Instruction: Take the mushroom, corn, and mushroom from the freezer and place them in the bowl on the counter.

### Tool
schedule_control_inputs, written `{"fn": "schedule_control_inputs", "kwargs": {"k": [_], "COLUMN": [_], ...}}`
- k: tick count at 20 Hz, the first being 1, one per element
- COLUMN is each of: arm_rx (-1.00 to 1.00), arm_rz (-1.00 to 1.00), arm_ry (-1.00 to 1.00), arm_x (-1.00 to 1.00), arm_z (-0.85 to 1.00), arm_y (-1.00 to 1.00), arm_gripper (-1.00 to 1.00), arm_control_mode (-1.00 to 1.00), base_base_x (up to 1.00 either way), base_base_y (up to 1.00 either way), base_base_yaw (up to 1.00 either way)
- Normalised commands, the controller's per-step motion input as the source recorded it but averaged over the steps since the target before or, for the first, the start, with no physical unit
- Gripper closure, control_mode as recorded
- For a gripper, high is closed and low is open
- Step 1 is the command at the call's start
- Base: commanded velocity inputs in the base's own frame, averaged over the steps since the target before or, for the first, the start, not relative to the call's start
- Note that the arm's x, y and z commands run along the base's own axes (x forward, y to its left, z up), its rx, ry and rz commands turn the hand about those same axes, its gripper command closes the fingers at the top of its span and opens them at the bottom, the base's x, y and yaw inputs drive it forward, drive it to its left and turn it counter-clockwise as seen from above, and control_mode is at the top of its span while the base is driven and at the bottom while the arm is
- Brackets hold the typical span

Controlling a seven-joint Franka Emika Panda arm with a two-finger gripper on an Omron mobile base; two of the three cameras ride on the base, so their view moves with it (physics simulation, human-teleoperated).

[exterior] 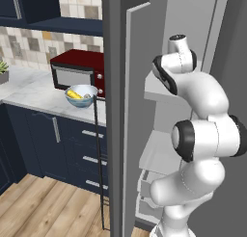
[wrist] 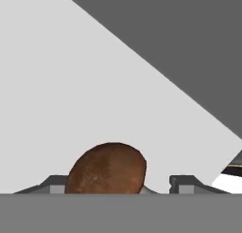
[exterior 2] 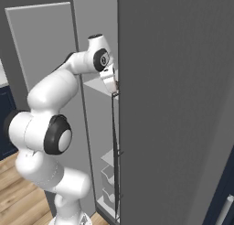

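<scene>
Matt brown mushroom (wrist: 106,168), glossy bowl (exterior: 80,98)

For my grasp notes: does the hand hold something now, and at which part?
Cannot be told: the brown mushroom sits between the hand's fingertips, but contact is hidden.

Wooden plank floor (exterior: 43,204) ran below navy cabinets (exterior: 46,135); tiled wall (exterior: 29,46) stood behind a red microwave (exterior: 79,70), a potted plant (exterior: 4,71) at the left edge.

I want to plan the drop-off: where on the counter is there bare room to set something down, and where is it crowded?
The counter has a bare marbled patch left of the bowl, between it and the plant pot at the far left. It is crowded on the right end: the bowl, already holding the corn, sits right before the microwave, close beside the freezer.
</scene>
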Motion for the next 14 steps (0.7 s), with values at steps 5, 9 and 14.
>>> {"fn": "schedule_control_inputs", "kwargs": {"k": [5,9,14], "arm_rx": [0.01,0.03,0.12], "arm_rz": [-0.11,-0.12,-0.06], "arm_ry": [-0.1,-0.07,-0.03], "arm_x": [-0.81,-1.0,-1.0], "arm_z": [0.05,0.03,0.25], "arm_y": [0.17,0.0,0.03], "arm_gripper": [1.0,1.0,1.0], "arm_control_mode": [-1.0,-1.0,-1.0], "base_base_x": [0.0,0.0,0.0], "base_base_y": [0.0,0.0,0.0], "base_base_yaw": [0.0,0.0,0.0]}}
